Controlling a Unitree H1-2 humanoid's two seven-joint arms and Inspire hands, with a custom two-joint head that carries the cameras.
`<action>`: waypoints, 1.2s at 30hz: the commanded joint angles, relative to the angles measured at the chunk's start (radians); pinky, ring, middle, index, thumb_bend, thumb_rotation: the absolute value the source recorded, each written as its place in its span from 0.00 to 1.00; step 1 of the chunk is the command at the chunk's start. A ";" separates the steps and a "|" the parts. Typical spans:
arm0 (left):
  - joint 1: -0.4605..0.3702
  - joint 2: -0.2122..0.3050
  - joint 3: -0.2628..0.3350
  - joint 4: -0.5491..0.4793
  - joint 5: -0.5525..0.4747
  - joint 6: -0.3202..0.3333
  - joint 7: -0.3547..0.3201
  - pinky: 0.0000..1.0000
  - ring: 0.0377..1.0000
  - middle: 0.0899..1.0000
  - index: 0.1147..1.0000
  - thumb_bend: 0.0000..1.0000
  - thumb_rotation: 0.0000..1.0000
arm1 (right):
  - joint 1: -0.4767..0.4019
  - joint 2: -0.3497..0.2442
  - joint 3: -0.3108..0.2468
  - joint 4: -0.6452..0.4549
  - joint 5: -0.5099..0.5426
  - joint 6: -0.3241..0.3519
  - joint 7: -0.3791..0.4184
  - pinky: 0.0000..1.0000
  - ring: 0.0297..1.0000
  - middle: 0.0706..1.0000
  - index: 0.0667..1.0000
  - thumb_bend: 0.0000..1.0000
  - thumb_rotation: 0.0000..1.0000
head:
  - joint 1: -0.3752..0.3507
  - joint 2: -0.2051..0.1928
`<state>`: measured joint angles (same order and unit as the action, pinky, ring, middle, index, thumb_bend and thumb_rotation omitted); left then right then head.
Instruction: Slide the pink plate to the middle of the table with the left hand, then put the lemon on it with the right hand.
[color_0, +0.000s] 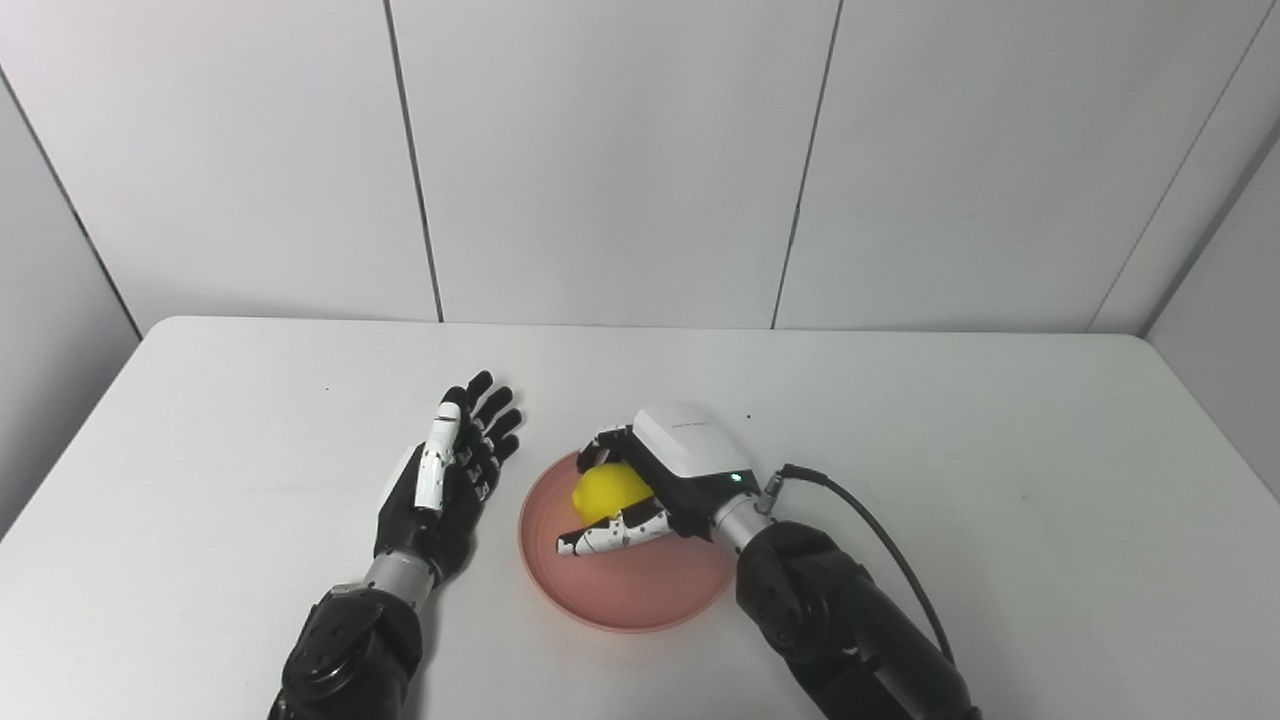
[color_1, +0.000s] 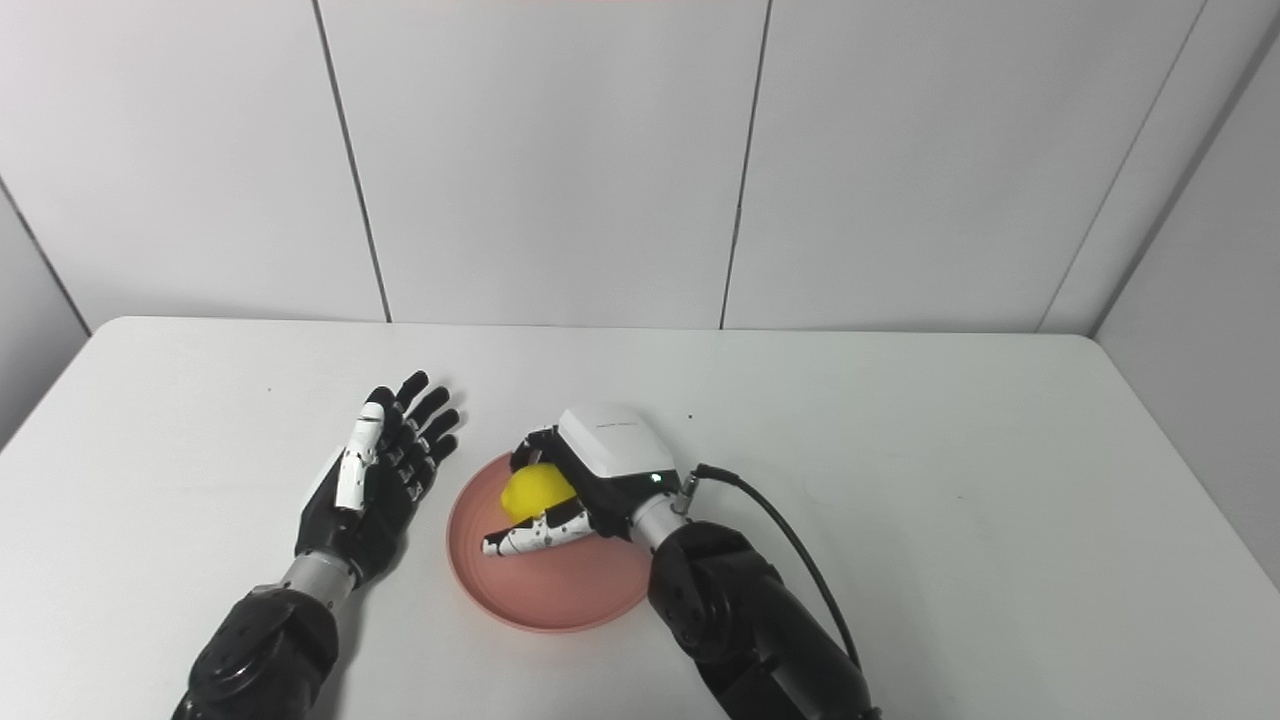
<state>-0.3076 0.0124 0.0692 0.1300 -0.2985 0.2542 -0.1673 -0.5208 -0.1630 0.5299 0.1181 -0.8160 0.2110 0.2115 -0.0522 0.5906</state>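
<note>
Plate (color_0: 640, 585) of matte pink, round and shallow with a raised rim, lies near the middle of the white worktop (color_0: 1000, 500), close to the front edge. Its far part is covered by the right hand (color_0: 650, 480) and its right edge by the black forearm, so only the near and left portions of the dish show plainly.

The lemon (color_0: 608, 490) is smooth, bright yellow and rounded; it sits over the far part of the plate, and the right hand is wrapped around it, fingers (color_0: 600, 445) curled over the far side and the thumb lying along the near side. Whether the lemon rests on the plate or is held just above it cannot be told, since the hand hides its underside. A glossy white casing with a small green light caps the back of that hand, and a black cable (color_0: 880, 540) loops from the wrist across the worktop.

The left hand (color_0: 445, 475) lies just left of the plate, apart from it, released, with its black fingers straight and slightly spread, holding nothing. Grey panelled walls (color_0: 600, 150) stand behind.
</note>
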 joint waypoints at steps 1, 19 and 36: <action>-0.005 -0.003 -0.003 -0.001 0.007 0.012 0.011 0.98 0.96 0.97 0.96 0.43 1.00 | -0.017 -0.003 -0.011 -0.036 0.004 -0.021 0.003 0.45 0.53 0.60 0.62 1.00 0.63 | 0.000 -0.002; -0.009 -0.002 0.001 0.015 -0.002 0.003 0.002 0.99 0.96 0.97 0.96 0.43 1.00 | -0.006 -0.012 -0.086 -0.197 0.030 -0.025 -0.005 0.61 0.67 0.72 0.73 1.00 0.65 | -0.002 -0.011; -0.013 0.000 0.006 0.031 -0.015 -0.017 -0.011 1.00 0.97 0.98 0.97 0.44 1.00 | 0.050 0.022 -0.243 -0.295 0.108 -0.123 -0.190 0.63 0.69 0.72 0.76 0.99 0.82 | -0.003 -0.027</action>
<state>-0.3160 0.0126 0.0778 0.1541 -0.3217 0.2392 -0.1818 -0.4482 -0.1418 0.3055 -0.1335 -0.7116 0.1527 0.0753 -0.0552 0.5630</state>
